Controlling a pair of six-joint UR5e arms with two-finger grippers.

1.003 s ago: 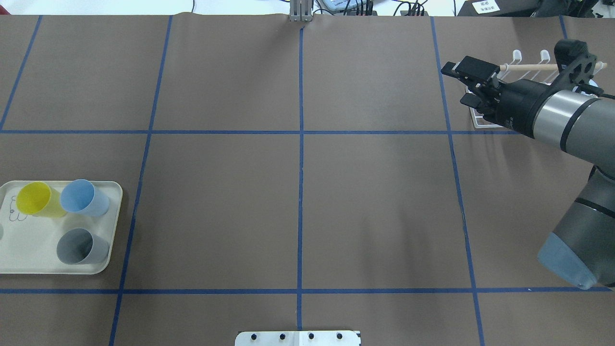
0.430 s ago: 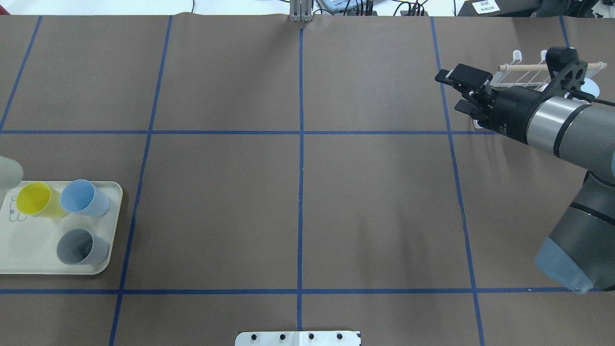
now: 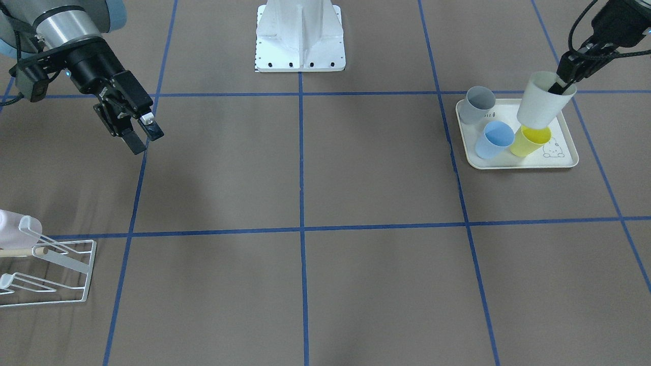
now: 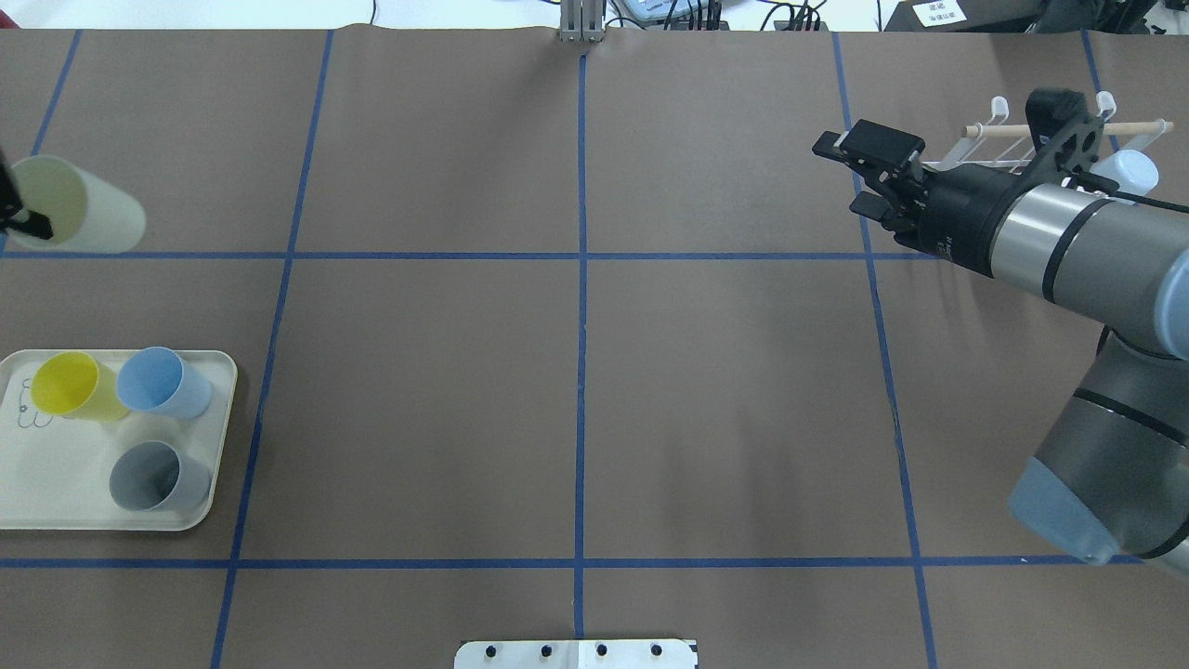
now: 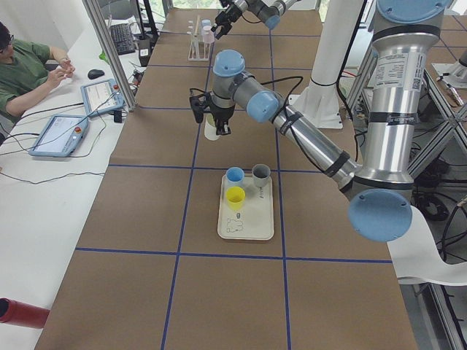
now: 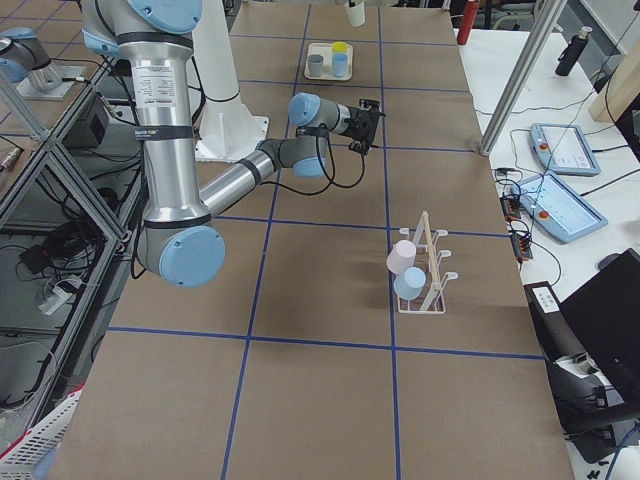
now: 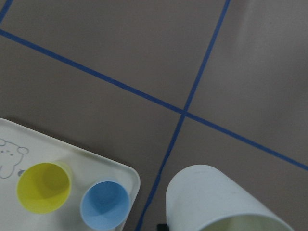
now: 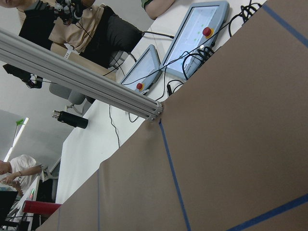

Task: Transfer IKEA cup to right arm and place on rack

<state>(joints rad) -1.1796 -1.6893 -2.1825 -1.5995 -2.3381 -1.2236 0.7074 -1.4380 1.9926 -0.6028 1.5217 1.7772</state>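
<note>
The IKEA cup [image 4: 88,218], pale cream, hangs tilted in the air at the far left, beyond the tray. My left gripper [image 4: 20,221] is shut on its rim, one finger inside the mouth. The front-facing view shows the cup [image 3: 541,107] above the tray, under the left gripper [image 3: 562,84]. The left wrist view shows the cup [image 7: 216,202] at its bottom edge. The right arm's gripper [image 4: 839,175] is open and empty, in the air just left of the rack [image 4: 1022,144]. From the front, the right gripper [image 3: 147,143] is well above the rack [image 3: 66,274].
A cream tray [image 4: 56,483] at the near left holds a yellow cup [image 4: 70,386], a blue cup [image 4: 158,383] and a grey cup [image 4: 153,476]. A pink cup [image 6: 402,256] and a light blue cup [image 6: 408,283] hang on the rack. People sit past the table's far edge.
The left gripper has entered the overhead view at the left edge, carrying the cream cup away from the tray toward the table's far side. The right gripper has moved left, away from the rack.
</note>
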